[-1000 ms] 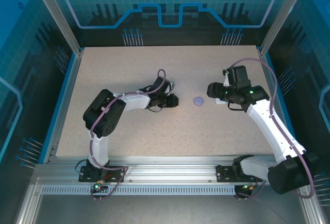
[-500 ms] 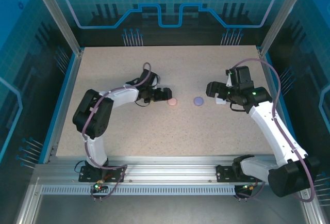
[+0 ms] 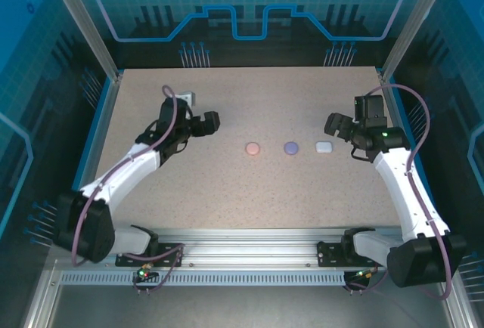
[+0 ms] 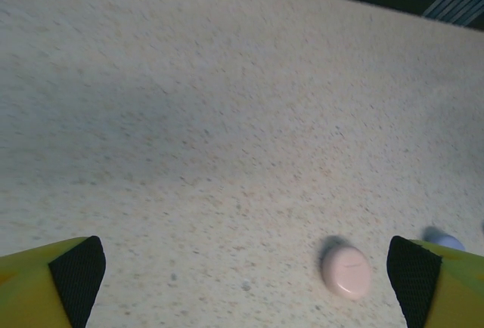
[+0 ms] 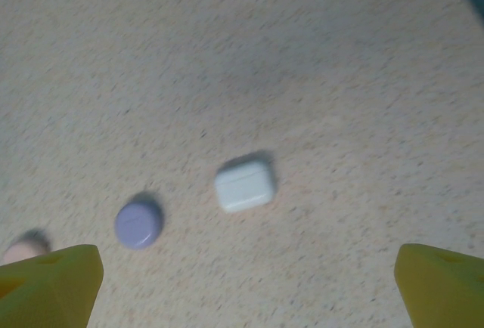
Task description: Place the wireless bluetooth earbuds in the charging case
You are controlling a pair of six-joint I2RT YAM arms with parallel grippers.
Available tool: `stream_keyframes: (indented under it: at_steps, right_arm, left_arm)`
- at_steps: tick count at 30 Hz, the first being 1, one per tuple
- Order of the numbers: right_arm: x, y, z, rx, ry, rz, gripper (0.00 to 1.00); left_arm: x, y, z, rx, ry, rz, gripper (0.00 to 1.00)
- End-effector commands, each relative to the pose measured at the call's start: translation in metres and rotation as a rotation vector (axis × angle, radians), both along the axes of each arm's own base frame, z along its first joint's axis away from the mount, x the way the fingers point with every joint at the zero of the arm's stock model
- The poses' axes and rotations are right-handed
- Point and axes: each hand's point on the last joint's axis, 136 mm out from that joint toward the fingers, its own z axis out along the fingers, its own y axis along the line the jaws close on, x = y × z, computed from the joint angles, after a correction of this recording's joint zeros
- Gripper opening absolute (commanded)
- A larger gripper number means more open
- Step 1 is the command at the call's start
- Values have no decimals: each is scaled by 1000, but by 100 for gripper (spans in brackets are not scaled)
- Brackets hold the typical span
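On the speckled beige desk (image 3: 227,199), at mid-frame in the top view, we see three closed cases in a row, each apart from its neighbour. A pink round plastic charging case (image 3: 252,148) lies on the left, a purple round plastic charging case (image 3: 291,147) in the middle, and a white rounded-rectangular plastic charging case (image 3: 324,147) on the right. Their insides are hidden. Slightly farther back, the left fingers (image 4: 74,273) hover well to the upper left of the pink case, spread wide and holding nothing. The right fingers (image 5: 53,281) hover near the white one's upper right, equally wide apart and bare.
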Motion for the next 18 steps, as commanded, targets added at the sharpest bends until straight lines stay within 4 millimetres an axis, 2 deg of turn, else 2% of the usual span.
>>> stream_keyframes:
  at_steps: [1,3,6,7,12,18]
  right_arm:
    - [12,-31,8,-129,-120,-103,100]
    - [16,-38,6,-181,-175,-112,100]
    - [22,-41,-2,-243,-201,-80,100]
    - [22,-42,-10,-260,-190,-75,100]
    - [28,-43,-41,-304,-188,-49,100]
    - [38,-39,-65,-322,-213,-17,100]
  left_arm:
    - [2,28,33,77,-257,99,99]
    - [-5,35,40,116,-333,100,99]
    - [-13,43,37,184,-366,108,99]
    - [-16,46,36,201,-377,116,99]
    - [-24,58,18,282,-403,136,99]
    - [-25,68,-14,367,-372,149,99]
